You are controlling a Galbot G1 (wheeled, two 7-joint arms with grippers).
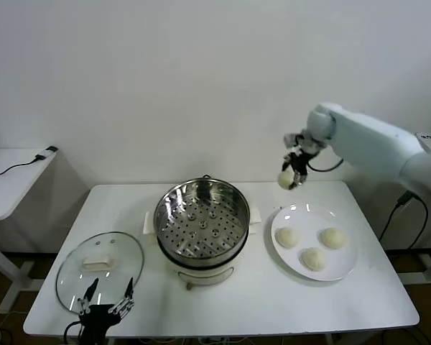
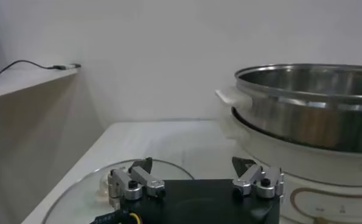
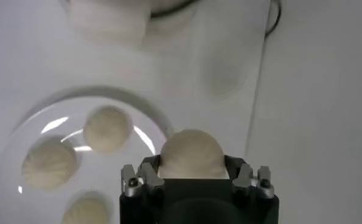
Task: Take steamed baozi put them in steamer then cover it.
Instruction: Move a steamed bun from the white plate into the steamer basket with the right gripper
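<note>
My right gripper (image 1: 290, 179) is shut on one baozi (image 1: 284, 180) and holds it in the air above the far edge of the white plate (image 1: 348, 264), right of the steamer (image 1: 201, 215). The held baozi (image 3: 191, 153) fills the gap between the fingers. Three baozi lie on the plate (image 1: 286, 237) (image 1: 333, 237) (image 1: 314, 259). The steel steamer basket is empty on its cream cooker base (image 1: 201, 275). The glass cover (image 1: 100, 269) lies flat on the table left of it. My left gripper (image 1: 109, 298) hangs open at the front edge by the cover (image 2: 77, 195).
A white side table (image 1: 11, 180) with a black cable stands at the far left. The white work table (image 1: 273, 302) ends close behind the steamer at a white wall. The steamer (image 2: 308, 103) looms close beside my left gripper (image 2: 193, 173).
</note>
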